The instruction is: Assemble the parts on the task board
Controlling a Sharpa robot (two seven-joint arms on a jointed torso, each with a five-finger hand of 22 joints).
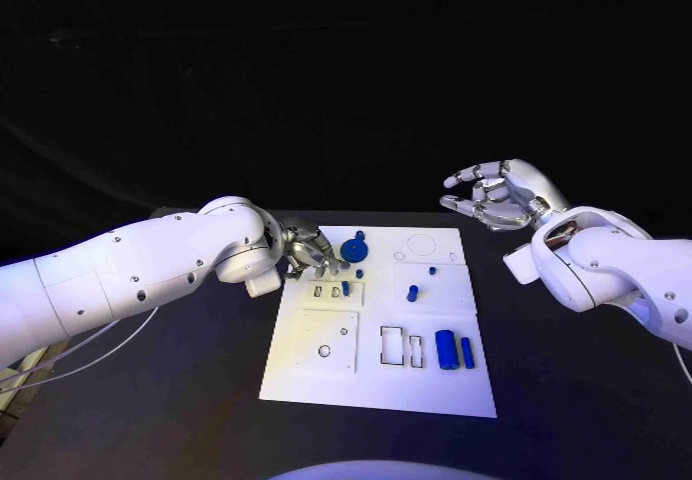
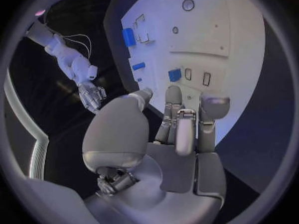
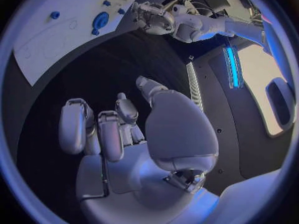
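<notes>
Task board lies mid-bench, white. Blue parts scattered on it: round disc near 12 o'clock, small peg at centre, two cylinders toward 4 o'clock beside empty rectangular slots. Left hand hovers over the board's 10 o'clock corner, fingers apart, grasping nothing — likely lining up on the small slots there. Right hand raised off the 1 o'clock corner, released, empty. Dark bench open around the board — room to manoeuvre.

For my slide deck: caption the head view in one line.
Left hand works at the task board's far-left corner while the right hand hovers open beyond its far-right edge.
</notes>
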